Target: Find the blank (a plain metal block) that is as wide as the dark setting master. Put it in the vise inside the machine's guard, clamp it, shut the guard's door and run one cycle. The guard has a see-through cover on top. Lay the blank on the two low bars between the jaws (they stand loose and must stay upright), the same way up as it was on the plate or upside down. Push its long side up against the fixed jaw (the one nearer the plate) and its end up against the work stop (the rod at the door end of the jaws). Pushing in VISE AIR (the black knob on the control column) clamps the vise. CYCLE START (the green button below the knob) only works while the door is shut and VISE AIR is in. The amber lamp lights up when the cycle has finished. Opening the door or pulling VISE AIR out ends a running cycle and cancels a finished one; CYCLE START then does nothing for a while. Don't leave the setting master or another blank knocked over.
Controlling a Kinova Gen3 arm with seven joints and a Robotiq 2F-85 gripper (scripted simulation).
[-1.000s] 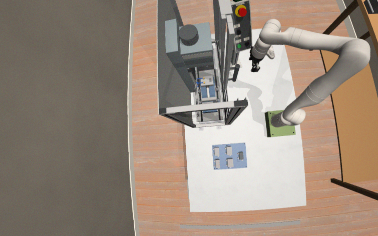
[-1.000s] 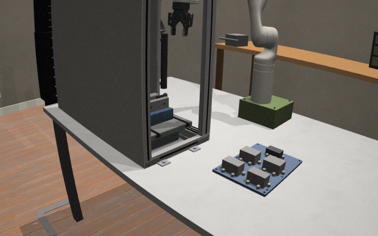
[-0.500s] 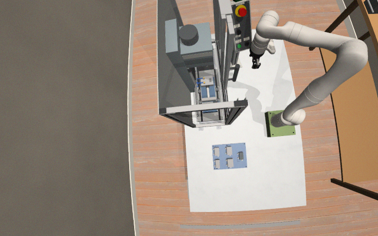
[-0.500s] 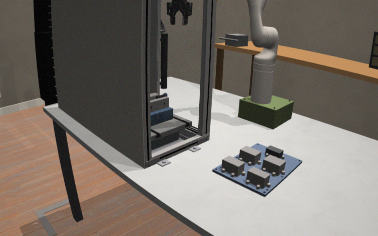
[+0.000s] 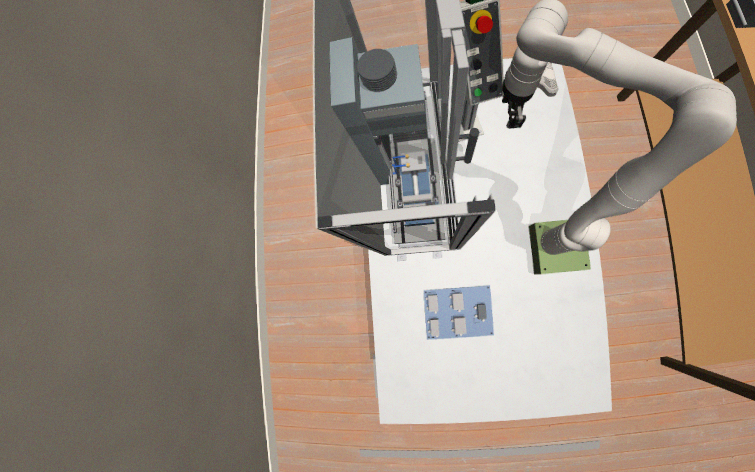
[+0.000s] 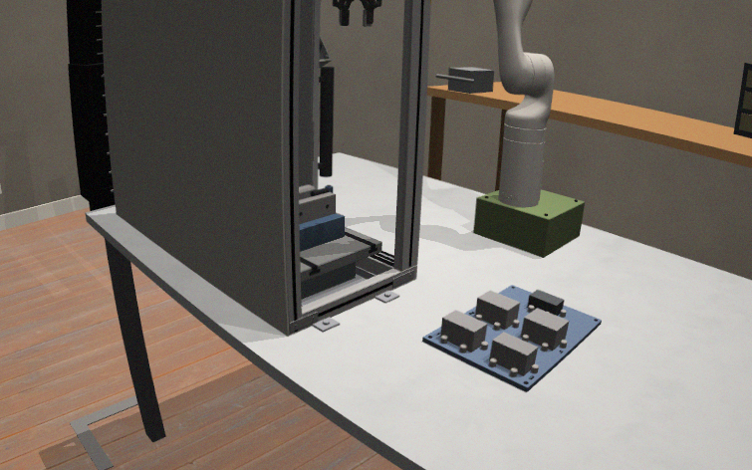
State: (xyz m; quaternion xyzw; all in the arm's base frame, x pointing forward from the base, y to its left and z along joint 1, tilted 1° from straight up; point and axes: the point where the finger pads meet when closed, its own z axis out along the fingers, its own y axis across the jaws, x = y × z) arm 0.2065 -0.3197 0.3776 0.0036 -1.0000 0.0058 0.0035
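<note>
My gripper (image 5: 515,120) is open and empty. It hangs in the air just right of the control column (image 5: 481,52), a little below the green button (image 5: 476,92) and the black knob (image 5: 476,63). In the side view only its fingertips (image 6: 354,14) show, at the top edge, behind the guard's frame. The blue plate (image 5: 458,312) holds several grey blanks (image 6: 496,308) and the dark setting master (image 5: 481,311), all upright; the master also shows in the side view (image 6: 545,301). The vise (image 5: 415,181) sits inside the guard (image 6: 203,145), with no block visible between its jaws.
The guard's side facing the arm stands open, with a black door handle (image 5: 471,143) near the column. A red stop button (image 5: 484,24) tops the column. The arm's green base (image 5: 559,249) stands right of the guard. A wooden bench (image 6: 629,122) runs behind.
</note>
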